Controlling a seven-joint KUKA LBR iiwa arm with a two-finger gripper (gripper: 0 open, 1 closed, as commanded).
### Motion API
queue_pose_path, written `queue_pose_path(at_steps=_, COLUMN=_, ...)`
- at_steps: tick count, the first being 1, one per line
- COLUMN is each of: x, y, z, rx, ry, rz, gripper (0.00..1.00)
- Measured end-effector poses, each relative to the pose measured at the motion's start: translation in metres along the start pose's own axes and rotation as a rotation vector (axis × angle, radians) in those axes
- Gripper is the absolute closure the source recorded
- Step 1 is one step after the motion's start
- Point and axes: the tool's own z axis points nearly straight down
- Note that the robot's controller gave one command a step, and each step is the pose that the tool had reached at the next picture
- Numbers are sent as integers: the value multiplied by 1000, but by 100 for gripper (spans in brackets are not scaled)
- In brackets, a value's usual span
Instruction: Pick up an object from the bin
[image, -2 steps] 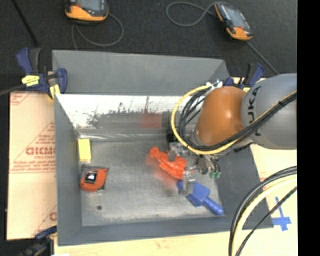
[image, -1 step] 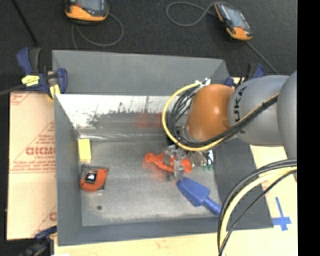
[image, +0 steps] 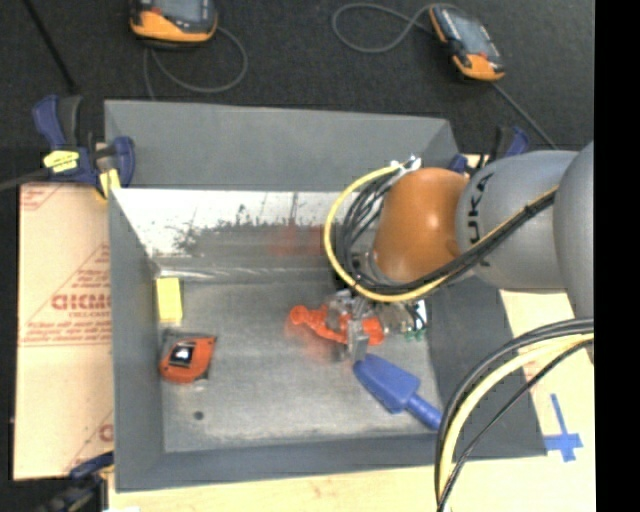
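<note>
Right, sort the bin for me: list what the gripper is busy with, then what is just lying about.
In hand:
- orange plastic thing, mid-bin, right under the gripper

Lying about:
- blue handled tool, just beside the gripper
- yellow block, far left
- orange and black tape measure, far left

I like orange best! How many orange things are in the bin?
2: a tape measure at the left, and a plastic thing in the middle by the claw. The arm may hide more.
</note>
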Motion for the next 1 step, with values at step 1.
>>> queue_pose_path(at_steps=1, x=-37, y=-30, z=-163, rx=1, ry=5, rz=10, gripper=100)
